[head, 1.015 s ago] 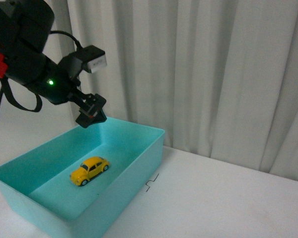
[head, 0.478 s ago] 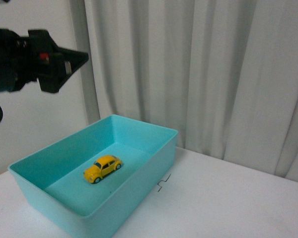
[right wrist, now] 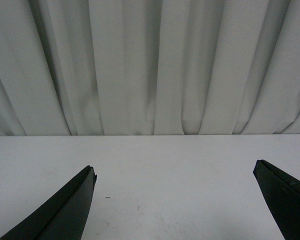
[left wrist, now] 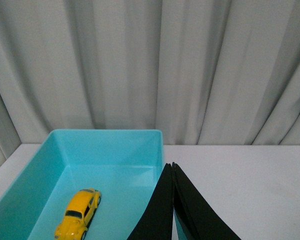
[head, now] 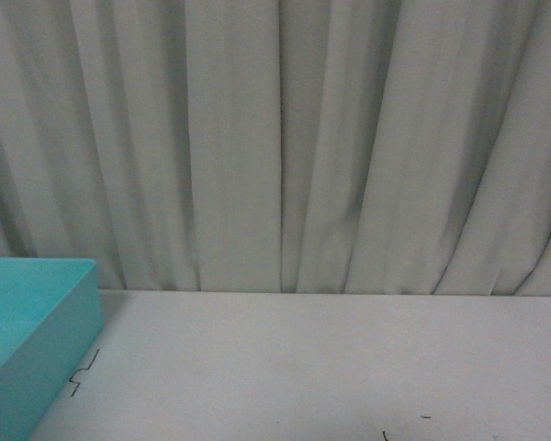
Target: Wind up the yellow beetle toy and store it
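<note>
The yellow beetle toy (left wrist: 78, 213) lies on the floor of the turquoise bin (left wrist: 105, 136) in the left wrist view; it is out of sight in the front view. My left gripper (left wrist: 173, 165) is shut and empty, its black fingers pressed together above the bin's near corner, apart from the car. My right gripper (right wrist: 175, 171) is open and empty over the bare white table, with nothing between its fingers. Neither arm shows in the front view.
The front view shows only a corner of the turquoise bin (head: 37, 317) at the left, the white table (head: 303, 367) with small black marks (head: 83, 375), and a grey curtain (head: 285, 147) along the back.
The front view has swung to the right: the bin has slid to the left edge, and the toy and the left arm have left the picture.
</note>
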